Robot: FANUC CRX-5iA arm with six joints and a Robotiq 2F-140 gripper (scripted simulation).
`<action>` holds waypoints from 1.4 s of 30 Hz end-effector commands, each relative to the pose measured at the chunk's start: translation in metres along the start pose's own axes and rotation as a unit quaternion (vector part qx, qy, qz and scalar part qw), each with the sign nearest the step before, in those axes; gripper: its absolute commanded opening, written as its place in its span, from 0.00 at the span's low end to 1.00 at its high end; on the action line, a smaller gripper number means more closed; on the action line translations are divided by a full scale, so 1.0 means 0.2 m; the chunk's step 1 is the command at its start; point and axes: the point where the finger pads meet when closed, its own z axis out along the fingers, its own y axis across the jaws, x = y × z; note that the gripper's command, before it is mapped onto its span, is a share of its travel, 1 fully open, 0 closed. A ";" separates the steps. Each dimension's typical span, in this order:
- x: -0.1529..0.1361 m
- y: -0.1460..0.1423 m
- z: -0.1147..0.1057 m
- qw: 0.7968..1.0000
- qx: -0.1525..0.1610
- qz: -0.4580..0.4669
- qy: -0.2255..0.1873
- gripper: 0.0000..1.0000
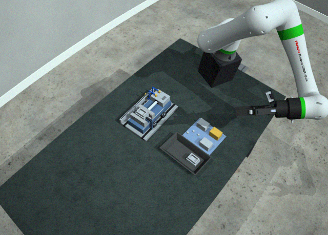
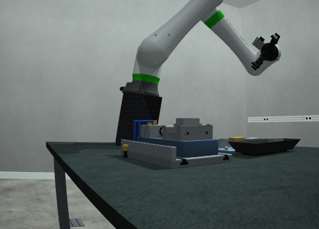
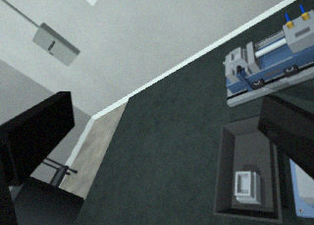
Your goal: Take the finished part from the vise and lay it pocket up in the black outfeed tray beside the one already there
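One pocketed part sits in the vise, well apart from my wide, empty claw, which hangs high beyond the tray.

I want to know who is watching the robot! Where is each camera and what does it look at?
Top: high up, looking down at the vise, black tray, whole arm.
Exterior: low beside the table, facing the vise, arm above.
Wrist: rides the arm, between the open gripper fingers.
All three share vise and tray.
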 end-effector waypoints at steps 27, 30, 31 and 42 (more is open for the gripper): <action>0.00 0.10 0.34 0.993 -0.088 0.070 0.024 1.00; 0.00 0.15 0.47 0.986 -0.124 0.101 0.036 1.00; 0.01 0.16 0.51 0.984 -0.135 0.112 0.040 1.00; 0.04 0.36 0.92 0.933 -0.255 0.236 0.092 1.00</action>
